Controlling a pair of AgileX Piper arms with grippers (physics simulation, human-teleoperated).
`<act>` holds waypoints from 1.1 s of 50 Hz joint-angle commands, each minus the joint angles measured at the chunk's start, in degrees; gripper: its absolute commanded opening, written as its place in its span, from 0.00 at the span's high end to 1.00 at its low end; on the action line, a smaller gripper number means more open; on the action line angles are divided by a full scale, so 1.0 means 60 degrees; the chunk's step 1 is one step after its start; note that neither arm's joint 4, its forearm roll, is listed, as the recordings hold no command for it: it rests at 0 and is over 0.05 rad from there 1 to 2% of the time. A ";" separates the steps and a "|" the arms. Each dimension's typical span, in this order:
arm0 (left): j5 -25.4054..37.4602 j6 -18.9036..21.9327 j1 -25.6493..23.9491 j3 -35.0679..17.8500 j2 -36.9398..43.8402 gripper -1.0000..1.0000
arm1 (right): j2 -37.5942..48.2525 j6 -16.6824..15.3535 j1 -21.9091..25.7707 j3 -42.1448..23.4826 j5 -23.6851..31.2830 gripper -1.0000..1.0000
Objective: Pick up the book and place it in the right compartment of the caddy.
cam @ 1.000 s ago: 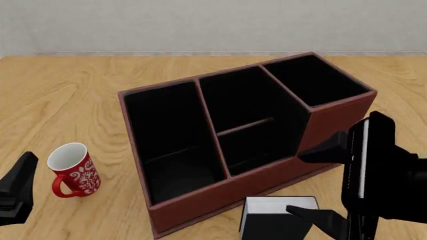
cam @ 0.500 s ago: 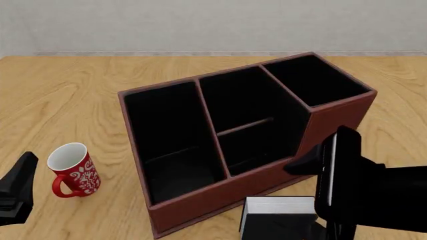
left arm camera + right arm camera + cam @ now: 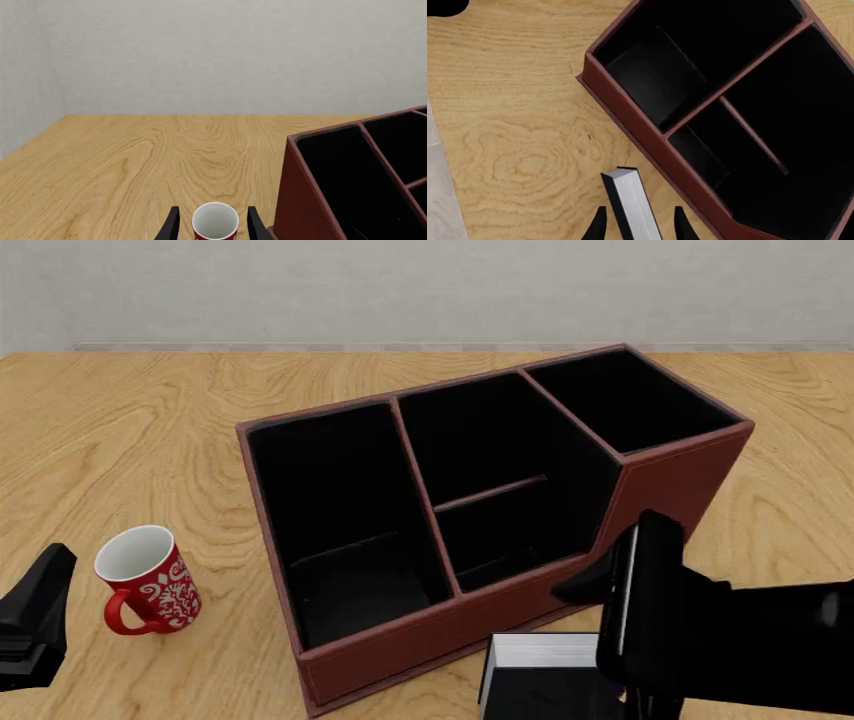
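Observation:
The black book (image 3: 550,672) with white page edges stands on the table just in front of the caddy's (image 3: 400,640) near wall. It also shows in the right wrist view (image 3: 630,197). My right gripper (image 3: 603,655) is open above the book. In the right wrist view its fingertips (image 3: 599,224) straddle the book's top edge without closing on it. The right compartment (image 3: 627,400) is the small black-lined cell at the caddy's far right. My left gripper (image 3: 34,625) is open and empty at the front left.
A red and white mug (image 3: 144,580) stands left of the caddy, a little ahead of my left gripper. It shows between that gripper's fingers in the left wrist view (image 3: 215,220). The caddy's (image 3: 313,200) left wall is beside it.
My right gripper has moved left and lower, from beside the book's right side to over the book. The book, mug and left arm have not moved.

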 commanded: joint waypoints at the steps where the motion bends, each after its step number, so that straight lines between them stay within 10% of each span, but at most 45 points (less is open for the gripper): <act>1: 0.0000 0.0000 0.0000 0.0000 0.0000 0.00 | 0.0211 0.0203 0.0009 0.0165 -0.0268 0.00; 51: 0.0000 0.0000 0.0000 0.0000 0.0000 0.00 | 0.1227 0.1006 0.0040 0.0999 -0.1799 0.00; 52: 0.0000 0.0000 0.0000 0.0000 0.0000 0.00 | 0.1222 0.1058 0.0005 0.0957 -0.1782 1.00; 55: 0.0000 0.0000 0.0000 0.0000 0.0000 0.00 | 0.1218 0.1092 0.0185 0.1016 -0.1779 1.00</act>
